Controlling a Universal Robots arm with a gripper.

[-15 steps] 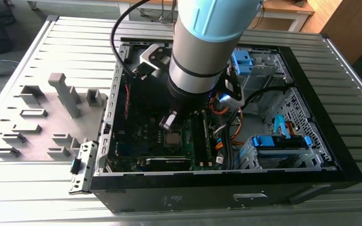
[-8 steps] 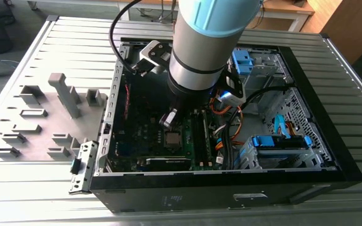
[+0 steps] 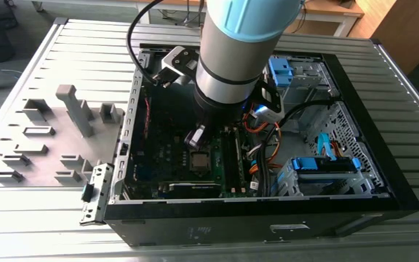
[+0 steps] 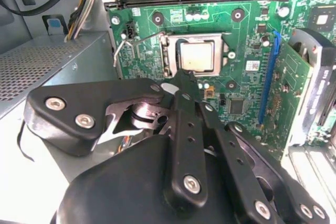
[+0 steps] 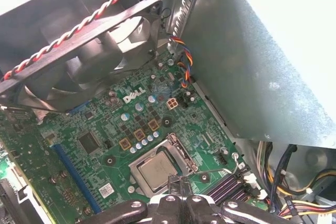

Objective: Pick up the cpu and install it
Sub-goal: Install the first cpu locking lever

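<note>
resting in its socket, cpu (image 4: pixel 197 56), closed empty gripper (image 4: pixel 181 85) just above; case fan (image 5: pixel 89 51) in first wrist view

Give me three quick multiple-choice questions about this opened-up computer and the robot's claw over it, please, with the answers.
1. Where is the cpu?
A. On the grey fixtures beside the case
B. In the socket on the green motherboard
C. On the blue drive cage

2. What colour is the long slot beside the socket?
A. Blue
B. Red
C. White

3. What does the claw hold?
A. The cpu
B. A memory stick
C. Nothing

Answers:
1 B: in both wrist views the cpu lies flat inside the socket's metal frame on the motherboard.
2 A: in the second wrist view the slot is blue.
3 C: in the second wrist view the claw has its tips together just short of the socket, and the cpu sits apart from them.
</note>
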